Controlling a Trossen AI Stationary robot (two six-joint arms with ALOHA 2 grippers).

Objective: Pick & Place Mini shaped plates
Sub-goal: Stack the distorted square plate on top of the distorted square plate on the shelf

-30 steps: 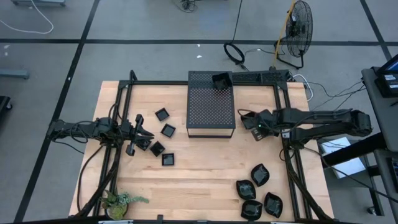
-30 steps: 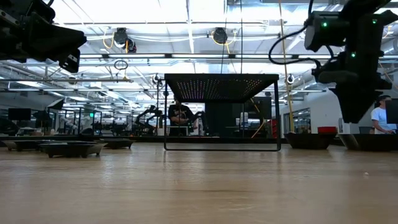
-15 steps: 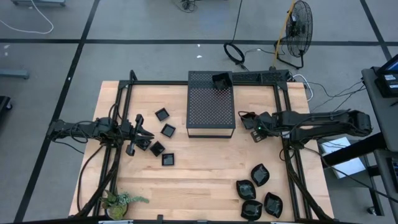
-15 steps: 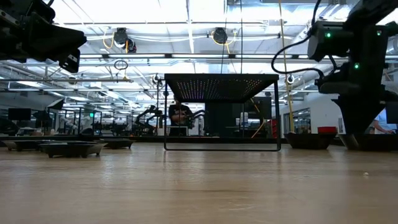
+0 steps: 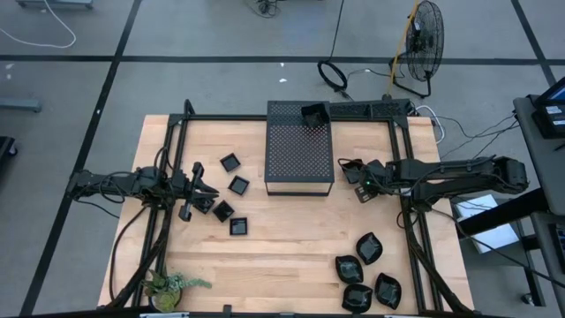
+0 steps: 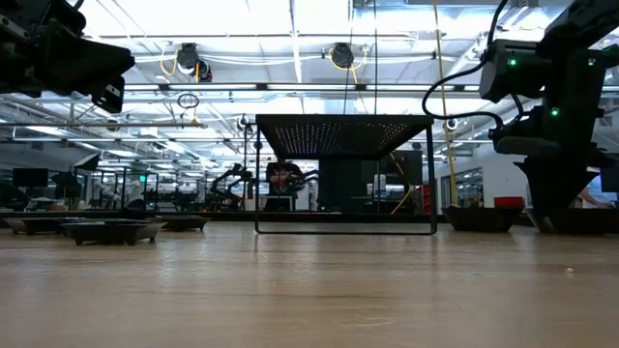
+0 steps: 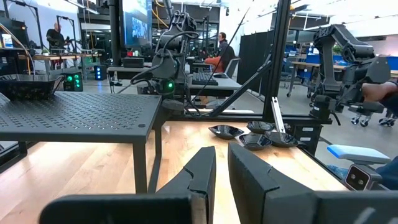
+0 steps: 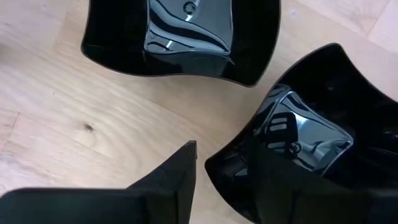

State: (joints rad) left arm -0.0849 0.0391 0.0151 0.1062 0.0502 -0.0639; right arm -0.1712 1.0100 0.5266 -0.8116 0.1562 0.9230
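- R pincer is low over the table, on the right-hand side of the perforated box, arm reaching in from the table's right edge.
- Your R wrist cam shows an angular dish right up against that pincer, rim touching or nearly so. A second angular dish sits just ahead of it. Both lie on the wood, close together but not overlapping.
- Grip state for the R pincer: can't tell. The near dish hides half the view, so you can't call it apart or clamped on the rim.
- L pincer waits over the table's left side, pointing at the box. Its tips are just a thin gap apart w/ nothing between (empty as far as the L wrist cam shows).
- Square plates: five on the wood, scattered just ahead of and beside the L pincer, between it and the box.
- Leaf plates: a cluster of four nearer the front edge than the R pincer, well apart from it.
- One more plate sits on the box's far right corner, beyond the R pincer.
- Plant is at the front left corner, much nearer the front edge than the L pincer.
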